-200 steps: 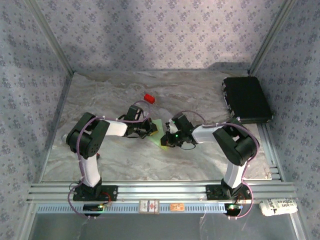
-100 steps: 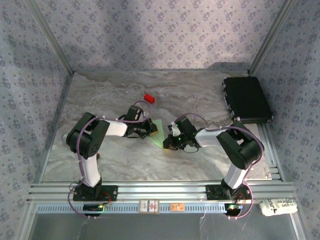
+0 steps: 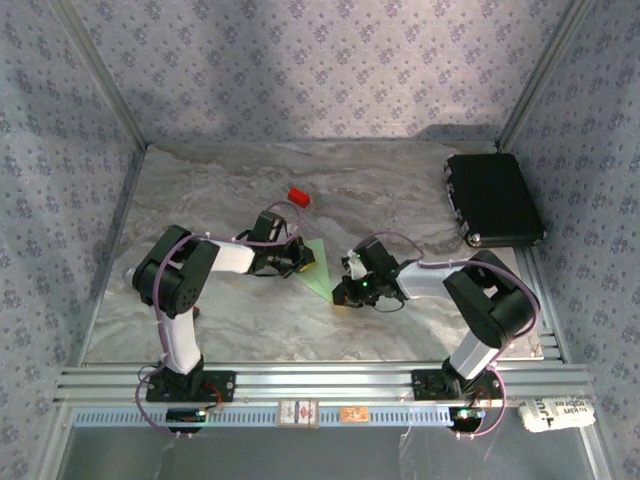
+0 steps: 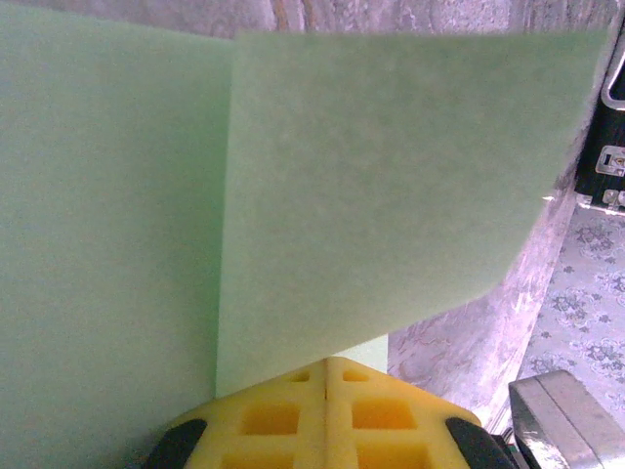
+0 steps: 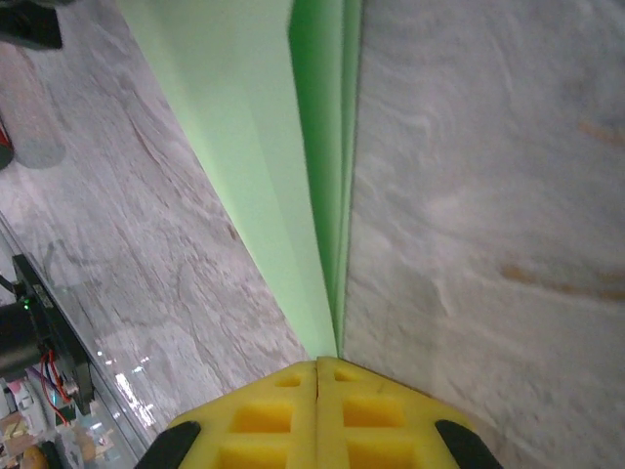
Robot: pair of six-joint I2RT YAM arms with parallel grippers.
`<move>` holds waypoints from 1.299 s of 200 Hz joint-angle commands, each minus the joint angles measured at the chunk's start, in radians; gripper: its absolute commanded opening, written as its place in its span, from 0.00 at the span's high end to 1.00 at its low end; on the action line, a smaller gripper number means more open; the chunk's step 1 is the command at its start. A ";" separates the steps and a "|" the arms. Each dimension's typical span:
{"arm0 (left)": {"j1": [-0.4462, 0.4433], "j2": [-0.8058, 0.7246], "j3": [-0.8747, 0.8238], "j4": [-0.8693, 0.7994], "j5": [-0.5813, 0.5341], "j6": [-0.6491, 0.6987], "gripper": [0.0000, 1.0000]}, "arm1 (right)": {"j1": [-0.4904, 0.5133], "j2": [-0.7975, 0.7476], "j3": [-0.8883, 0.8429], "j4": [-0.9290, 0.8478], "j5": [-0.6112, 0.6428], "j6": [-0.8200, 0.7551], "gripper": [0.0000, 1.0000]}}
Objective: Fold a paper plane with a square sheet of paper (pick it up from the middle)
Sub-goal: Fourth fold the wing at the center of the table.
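Pale-green paper is sitting between the two grippers, over the marbled table.

Writing: a white packet on the near rail is carrying dark print, too small to read. Two small labels on the same rail are likewise illegible.

Left gripper: its yellow fingers are pressing together, clamping the paper's lower edge. Directly ahead of it the left wrist view is showing a broad flap overlapping a second layer, with a straight vertical edge left of centre.

Right gripper: it is pinched tight on the paper's tip. Ahead of it the right wrist view is showing the layers edge-on, running away as a narrow strip.

Well beyond the left gripper, the top view is showing a red block. A black case is lying far off to the right gripper's right.
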 commanded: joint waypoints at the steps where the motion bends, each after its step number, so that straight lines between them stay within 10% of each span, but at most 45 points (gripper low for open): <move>1: 0.015 0.025 -0.039 -0.064 -0.072 -0.001 0.96 | 0.001 -0.036 -0.023 -0.153 0.005 -0.020 0.98; 146: 0.014 0.012 -0.054 -0.065 -0.073 0.008 0.95 | -0.020 0.133 0.301 -0.089 0.043 0.053 0.98; 260: 0.015 0.006 -0.022 -0.080 -0.061 0.017 0.95 | -0.020 0.206 0.157 -0.082 0.075 0.068 0.99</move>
